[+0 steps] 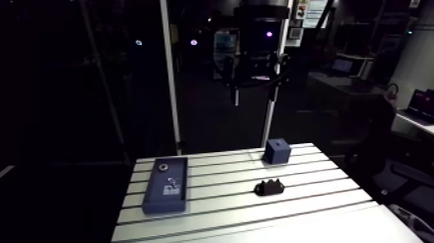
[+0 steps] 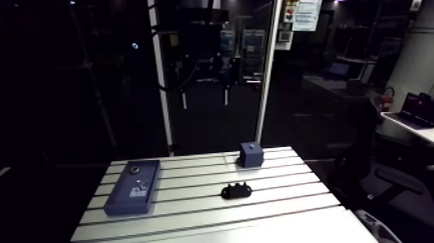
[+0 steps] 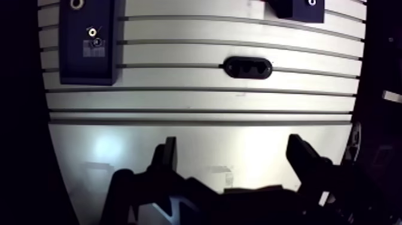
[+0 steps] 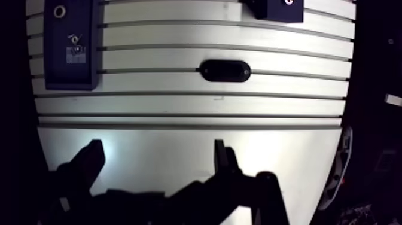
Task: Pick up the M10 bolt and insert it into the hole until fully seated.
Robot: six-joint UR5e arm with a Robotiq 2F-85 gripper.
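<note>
An open blue tray [image 1: 165, 185] lies on the left of the slotted table [image 1: 310, 207], with a metal ring in its far end and small metal parts and a pale label beside it. A small blue cube [image 1: 277, 151] stands at the back right with a small pale spot [image 3: 311, 2] on its top; I cannot tell whether that is the bolt. A black oval holder [image 3: 247, 67] sits between them. In the wrist view my gripper [image 3: 236, 155] hangs high over the table's near part, open, its dark fingers [image 3: 168, 157] wide apart with nothing between them.
The table's two side edges show in the wrist view, with dark floor beyond. White upright posts [image 1: 170, 77] rise behind the table's far edge. A bare stretch of table [image 3: 197, 128] lies between the holder and my gripper.
</note>
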